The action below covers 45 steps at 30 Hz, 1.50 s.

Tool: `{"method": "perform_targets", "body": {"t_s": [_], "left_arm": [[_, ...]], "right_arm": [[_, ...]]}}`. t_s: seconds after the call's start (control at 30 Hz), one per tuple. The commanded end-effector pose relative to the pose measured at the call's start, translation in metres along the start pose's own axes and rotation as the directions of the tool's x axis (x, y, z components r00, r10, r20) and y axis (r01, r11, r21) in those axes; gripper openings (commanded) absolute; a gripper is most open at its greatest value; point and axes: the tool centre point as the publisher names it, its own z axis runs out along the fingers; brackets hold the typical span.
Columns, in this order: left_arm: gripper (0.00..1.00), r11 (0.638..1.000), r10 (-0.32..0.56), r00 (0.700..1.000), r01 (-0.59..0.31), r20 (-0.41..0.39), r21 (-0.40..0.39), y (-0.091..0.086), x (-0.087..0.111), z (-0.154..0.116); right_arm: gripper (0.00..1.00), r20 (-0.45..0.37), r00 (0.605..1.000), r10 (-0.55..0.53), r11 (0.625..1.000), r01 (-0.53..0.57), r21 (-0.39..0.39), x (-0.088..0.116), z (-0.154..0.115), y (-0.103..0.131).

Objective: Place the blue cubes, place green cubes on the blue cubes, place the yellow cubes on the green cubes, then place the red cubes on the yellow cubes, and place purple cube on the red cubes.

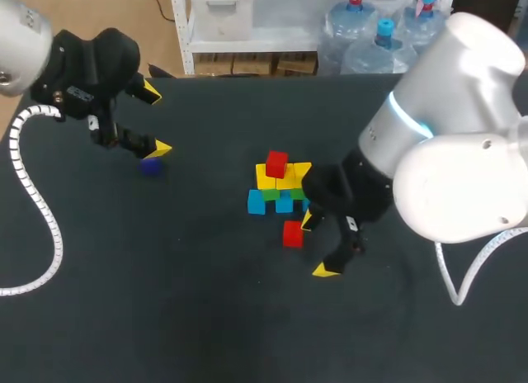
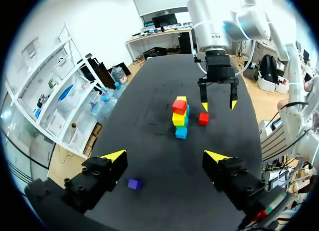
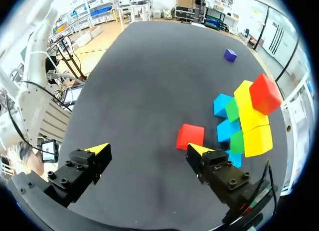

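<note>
Sitting mid-table: stack (image 1: pixel 280 187) of blue, green, yellow cubes, one red on top; loose red cube (image 1: pixel 292 234) on its near side, just beside right gripper (image 1: pixel 317 246), fingers apart; purple cube (image 1: pixel 150 165) left, beside left gripper (image 1: pixel 156 120), fingers apart

Loose red cube (image 1: pixel 292 234) just beside the wide-spread right gripper (image 1: pixel 318 246), near cube stack (image 1: pixel 279 187)
</note>
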Motion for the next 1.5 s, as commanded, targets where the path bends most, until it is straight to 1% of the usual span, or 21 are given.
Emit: {"method": "perform_targets", "body": {"t_s": [0.03, 0.4, 0.6, 0.87, 1.3, 1.5], "left_arm": [[1.0, 1.0, 0.0, 1.0, 0.0, 0.002, 0.0, 0.0, 0.001, 0.0], [1.0, 1.0, 0.0, 1.0, 0.0, 0.002, 0.0, 0.0, 0.001, 0.0], [1.0, 1.0, 0.0, 1.0, 0.0, 0.002, 0.0, 0.0, 0.001, 0.0], [1.0, 1.0, 0.0, 1.0, 0.0, 0.002, 0.0, 0.0, 0.001, 0.0], [1.0, 1.0, 0.0, 1.0, 0.0, 0.002, 0.0, 0.0, 0.001, 0.0], [1.0, 1.0, 0.0, 1.0, 0.0, 0.002, 0.0, 0.0, 0.001, 0.0]], "right_arm": [[1.0, 0.002, 1.0, -0.005, 1.0, 0.005, -0.003, 0.0, 0.004, -0.004], [1.0, 0.011, 1.0, -0.012, 1.0, 0.012, -0.012, 0.002, 0.009, -0.008], [1.0, 0.014, 1.0, -0.009, 1.0, 0.009, 0.014, 0.004, 0.005, -0.01], [1.0, 0.011, 1.0, -0.01, 1.0, 0.01, 0.018, 0.003, 0.006, -0.015], [1.0, -0.007, 1.0, 0.001, 1.0, 0.0, 0.028, 0.004, 0.009, -0.022], [1.0, -0.028, 1.0, -0.001, 0.999, 0.003, 0.054, -0.001, 0.007, -0.022]]}}
